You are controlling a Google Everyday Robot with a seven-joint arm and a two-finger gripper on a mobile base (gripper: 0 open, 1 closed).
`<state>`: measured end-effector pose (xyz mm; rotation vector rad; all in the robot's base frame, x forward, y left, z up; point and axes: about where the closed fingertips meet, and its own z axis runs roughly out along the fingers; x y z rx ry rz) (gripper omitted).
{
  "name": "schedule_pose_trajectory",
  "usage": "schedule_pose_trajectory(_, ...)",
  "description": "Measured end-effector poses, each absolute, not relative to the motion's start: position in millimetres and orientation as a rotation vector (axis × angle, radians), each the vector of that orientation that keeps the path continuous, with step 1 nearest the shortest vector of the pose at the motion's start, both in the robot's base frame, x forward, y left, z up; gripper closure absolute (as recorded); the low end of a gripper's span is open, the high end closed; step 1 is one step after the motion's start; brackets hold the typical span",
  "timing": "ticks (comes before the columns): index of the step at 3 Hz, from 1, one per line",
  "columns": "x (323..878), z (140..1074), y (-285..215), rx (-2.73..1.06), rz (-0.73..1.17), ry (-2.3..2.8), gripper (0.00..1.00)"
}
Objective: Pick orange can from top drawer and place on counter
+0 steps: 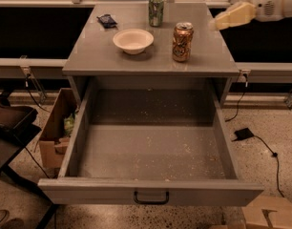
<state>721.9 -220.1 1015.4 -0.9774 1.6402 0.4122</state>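
Observation:
The orange can [182, 42] stands upright on the grey counter [98, 56], right of centre, free of any hold. My gripper [222, 21] hangs above the counter's right edge, to the right of the can and apart from it, with nothing in it. The top drawer [151, 149] is pulled fully out below the counter. Its crumb-speckled floor holds nothing, and its black handle [151, 198] sits at the front centre.
A white bowl [132, 40] sits left of the can. A green and white can [156, 11] stands at the counter's back, a dark packet [107, 20] at back left. A cardboard box [57, 132] stands left of the drawer, cables [260, 142] on the floor at right.

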Motion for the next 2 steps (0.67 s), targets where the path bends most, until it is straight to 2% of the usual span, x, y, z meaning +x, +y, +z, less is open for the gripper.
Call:
schedule_pose_trajectory(1, 652.4, 1027.9, -258.5, -1.006, 0.27, 1.811, 0.0)
schedule_pose_trajectory(2, 587.9, 1062.9, -294.9, -0.881, 0.087, 1.86, 0.0)
